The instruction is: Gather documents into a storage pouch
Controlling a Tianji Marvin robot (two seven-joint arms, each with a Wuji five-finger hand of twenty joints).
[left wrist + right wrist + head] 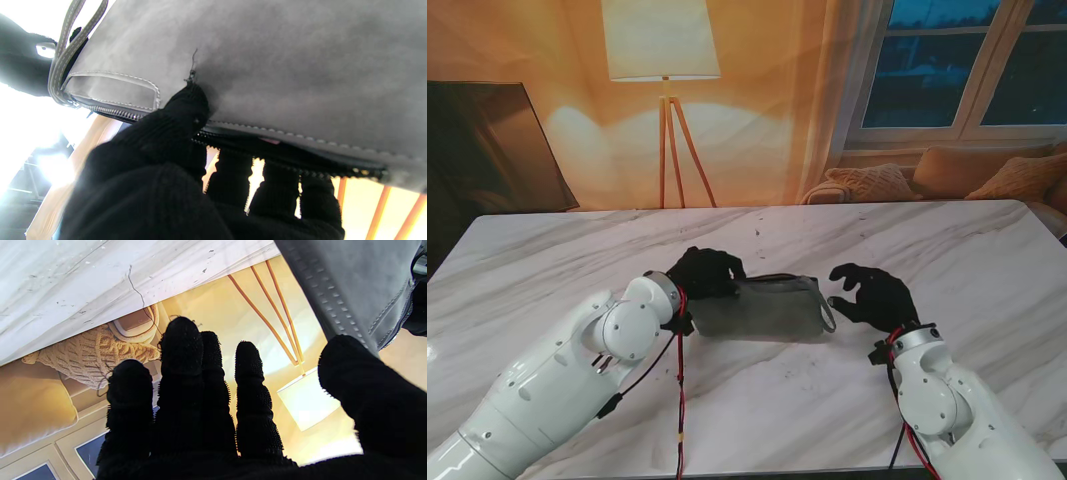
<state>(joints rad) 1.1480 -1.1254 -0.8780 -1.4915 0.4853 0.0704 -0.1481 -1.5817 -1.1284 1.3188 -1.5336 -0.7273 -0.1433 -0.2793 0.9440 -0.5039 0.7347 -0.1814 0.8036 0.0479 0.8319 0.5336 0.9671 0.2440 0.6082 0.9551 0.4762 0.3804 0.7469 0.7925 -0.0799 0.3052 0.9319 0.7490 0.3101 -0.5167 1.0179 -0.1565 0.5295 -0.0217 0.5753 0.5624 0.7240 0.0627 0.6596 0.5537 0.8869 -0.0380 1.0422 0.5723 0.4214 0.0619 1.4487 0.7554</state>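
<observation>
A grey suede pouch (762, 307) with a zipper and a wrist strap (828, 312) is held above the marble table (757, 400) between my two hands. My left hand (705, 272) in its black glove is shut on the pouch's left end. In the left wrist view the thumb (186, 106) presses the grey side (283, 60) while the other fingers reach behind the partly unzipped edge (293, 156). My right hand (874, 295) hovers open just right of the strap, fingers spread. The right wrist view shows its fingers (186, 380) apart, with the pouch's end (353, 283) beside the thumb. No documents are visible.
A floor lamp (664, 60) stands behind the table's far edge. A sofa with cushions (947, 175) sits at the far right under a window. Red and black cables (680, 400) hang from my left wrist over the table.
</observation>
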